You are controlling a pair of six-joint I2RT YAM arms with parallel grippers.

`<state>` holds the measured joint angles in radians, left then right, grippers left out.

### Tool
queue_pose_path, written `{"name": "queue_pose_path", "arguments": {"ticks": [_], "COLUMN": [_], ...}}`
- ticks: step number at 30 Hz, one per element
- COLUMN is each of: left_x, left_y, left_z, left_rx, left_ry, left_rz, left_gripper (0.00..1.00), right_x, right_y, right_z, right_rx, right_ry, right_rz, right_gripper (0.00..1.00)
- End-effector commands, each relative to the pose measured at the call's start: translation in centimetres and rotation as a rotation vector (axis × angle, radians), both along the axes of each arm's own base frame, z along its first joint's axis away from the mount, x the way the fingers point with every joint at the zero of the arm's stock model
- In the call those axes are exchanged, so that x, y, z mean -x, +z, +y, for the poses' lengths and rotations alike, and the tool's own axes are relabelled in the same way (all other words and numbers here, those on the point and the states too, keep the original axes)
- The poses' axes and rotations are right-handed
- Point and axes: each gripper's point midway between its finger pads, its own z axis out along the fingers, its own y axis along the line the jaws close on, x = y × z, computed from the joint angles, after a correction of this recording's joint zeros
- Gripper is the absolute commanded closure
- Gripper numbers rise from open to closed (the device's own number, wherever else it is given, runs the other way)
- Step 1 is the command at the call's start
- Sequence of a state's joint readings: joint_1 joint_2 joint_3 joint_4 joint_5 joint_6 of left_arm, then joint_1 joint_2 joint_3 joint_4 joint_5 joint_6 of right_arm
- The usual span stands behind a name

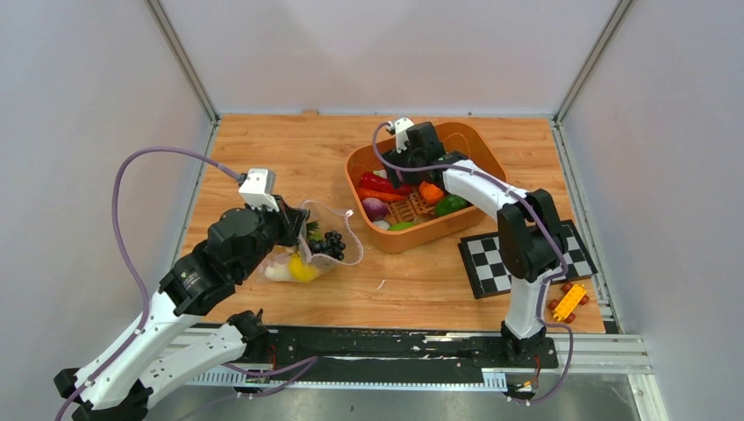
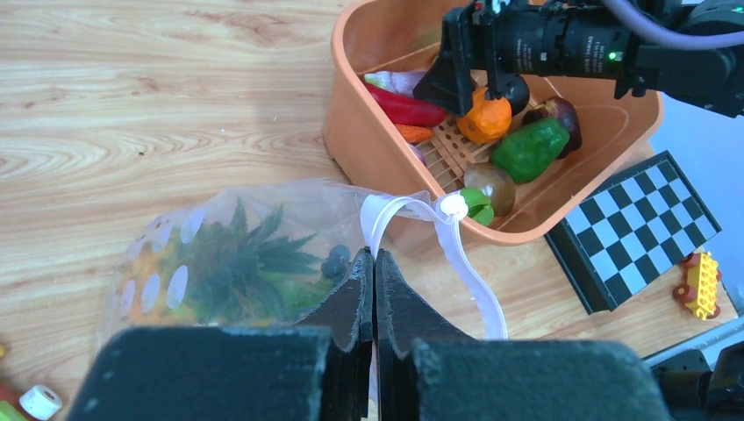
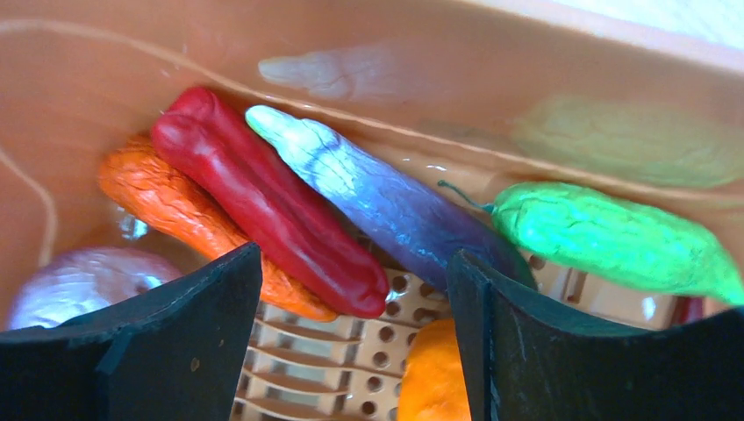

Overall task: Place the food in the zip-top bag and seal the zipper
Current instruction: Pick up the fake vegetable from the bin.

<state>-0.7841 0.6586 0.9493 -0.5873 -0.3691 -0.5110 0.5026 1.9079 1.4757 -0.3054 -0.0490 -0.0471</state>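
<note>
Left gripper (image 2: 375, 263): closed, apparently pinching the mouth of the clear polka-dotted zip-top bag (image 2: 175, 241), just beside the orange plastic tub (image 1: 423, 238). Right gripper (image 3: 353, 254): spread above the purple toy eggplant (image 3: 395, 206); the adjacent red toy pepper (image 3: 263, 206) risks a double pickup.

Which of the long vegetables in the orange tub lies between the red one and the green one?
The purple eggplant, pale at its tip. It lies alongside the red pepper, with the green pepper on its other side.
</note>
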Motion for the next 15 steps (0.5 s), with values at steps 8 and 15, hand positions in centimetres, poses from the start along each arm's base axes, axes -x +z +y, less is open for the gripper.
{"name": "queue_pose_path", "arguments": {"ticks": [8,15], "left_x": [-0.7,-0.5], "left_y": [1.3,1.2], "left_z": [-0.3,-0.1], "left_rx": [0.022,0.026], "left_ry": [0.014,0.017], "left_rz": [-0.033,-0.033], "left_gripper": [1.0,1.0], "right_x": [-4.7,-4.2], "right_y": [-2.3,-5.0], "right_z": [0.2,1.7], "right_rx": [0.323,0.229], "right_ry": [0.347,0.444], "right_rz": [-0.325,-0.258], "right_gripper": [0.2,0.31]}}
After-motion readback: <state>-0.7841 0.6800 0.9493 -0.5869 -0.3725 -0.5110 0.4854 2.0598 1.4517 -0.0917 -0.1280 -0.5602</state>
